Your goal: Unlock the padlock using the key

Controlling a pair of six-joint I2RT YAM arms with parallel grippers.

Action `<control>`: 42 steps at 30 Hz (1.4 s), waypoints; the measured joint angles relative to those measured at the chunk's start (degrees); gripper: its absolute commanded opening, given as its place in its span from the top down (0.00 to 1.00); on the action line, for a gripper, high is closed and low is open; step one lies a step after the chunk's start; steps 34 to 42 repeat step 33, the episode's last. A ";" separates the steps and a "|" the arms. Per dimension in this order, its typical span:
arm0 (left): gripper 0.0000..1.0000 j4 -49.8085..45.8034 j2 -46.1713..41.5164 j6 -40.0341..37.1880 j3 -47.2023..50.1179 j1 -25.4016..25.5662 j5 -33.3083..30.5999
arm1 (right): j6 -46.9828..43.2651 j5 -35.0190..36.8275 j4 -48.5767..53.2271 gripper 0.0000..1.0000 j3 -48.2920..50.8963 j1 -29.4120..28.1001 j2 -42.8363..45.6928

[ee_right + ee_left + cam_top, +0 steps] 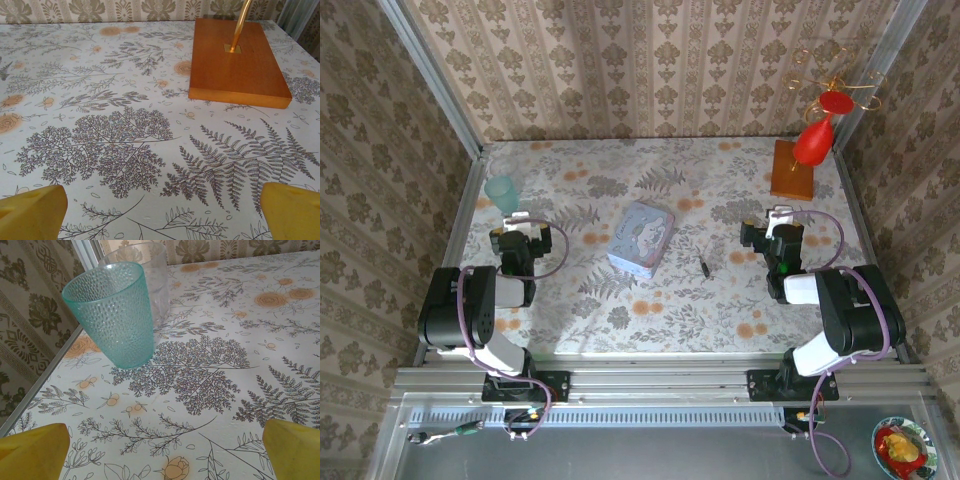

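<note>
Padlock (705,267) lies on the table (620,330) between the blue tin (641,238) and the right gripper (781,214), near that gripper but not touching it. Right gripper spread wide, holding nothing. Left gripper (517,222) likewise, well apart beyond the tin.

You're looking at a lab test cell dressed like a home: damask wallpaper panels (650,60) box in a floral-clothed bench (650,315), with bare aluminium rails (660,381) bolted along its near edge.
</note>
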State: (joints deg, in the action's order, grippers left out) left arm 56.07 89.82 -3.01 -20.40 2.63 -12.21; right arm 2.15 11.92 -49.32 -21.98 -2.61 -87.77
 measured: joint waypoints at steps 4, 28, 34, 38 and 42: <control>0.00 0.00 0.00 0.00 0.00 0.09 0.00 | 0.00 0.00 0.00 0.00 0.00 0.00 0.00; 0.00 0.00 0.00 0.00 0.00 0.33 0.00 | 0.00 0.00 0.02 0.00 0.00 0.00 0.00; 0.00 0.07 0.00 -0.02 0.02 0.66 -0.02 | 0.00 0.02 0.02 0.00 0.00 0.00 0.00; 0.00 0.07 0.00 -0.02 0.02 0.66 -0.02 | 0.00 0.02 0.02 0.00 0.00 0.00 0.00; 0.00 0.07 0.00 -0.02 0.02 0.66 -0.02 | 0.00 0.02 0.02 0.00 0.00 0.00 0.00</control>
